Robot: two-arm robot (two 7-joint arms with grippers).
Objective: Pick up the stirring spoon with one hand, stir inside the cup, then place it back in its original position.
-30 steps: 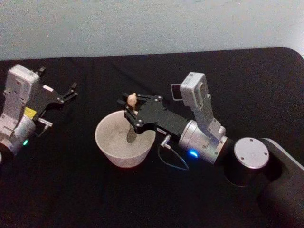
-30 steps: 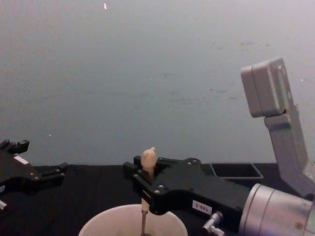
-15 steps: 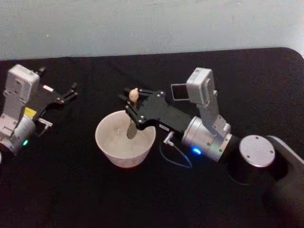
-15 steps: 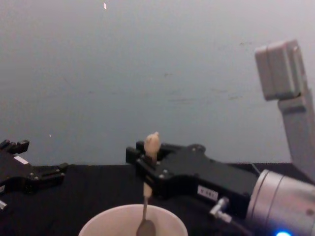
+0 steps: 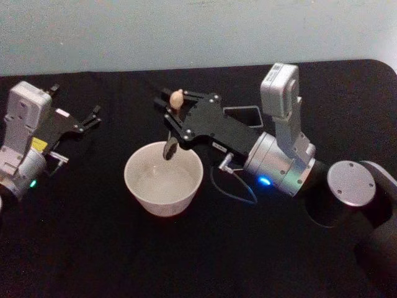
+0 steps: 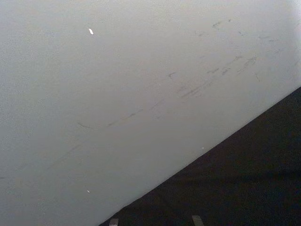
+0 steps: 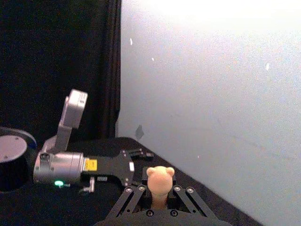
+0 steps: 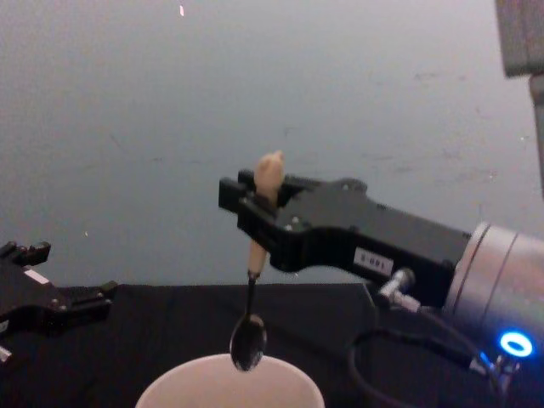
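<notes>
Watching from the side, the right gripper (image 8: 259, 223) is clamped on the peach handle of the spoon (image 8: 252, 289), fingers closed tight around it just under the little bear-shaped knob. The spoon hangs pretty much straight down, dark metal bowl at the bottom, and in the chest view that bowl sits right at the level of the cup's (image 5: 162, 186) rim, maybe a hair above. So I'd call this the lift-out, stirring done or nearly, with the trip to the holder (image 5: 243, 115) coming up.

The holder is that dark square-mouthed thing on the table just behind the right gripper's body in the head view, mostly hidden by it. The cup stands on the black table (image 5: 93, 248) in front, looks empty to me, though I can't swear to it.

If I were steering this: get the spoon bowl fully clear of the rim before any sideways move, otherwise it clips the far edge and drags the cup along. Keep the stem vertical the whole way, since the holder mouth is a lot narrower than the cup and a tilted spoon will catch a wall. Line up over the square opening first, then lower, and only let go once the bowl is down inside.

The left gripper (image 5: 87, 124) is parked well off to the left, fingers apart, holding nothing, nowhere near the cup.
</notes>
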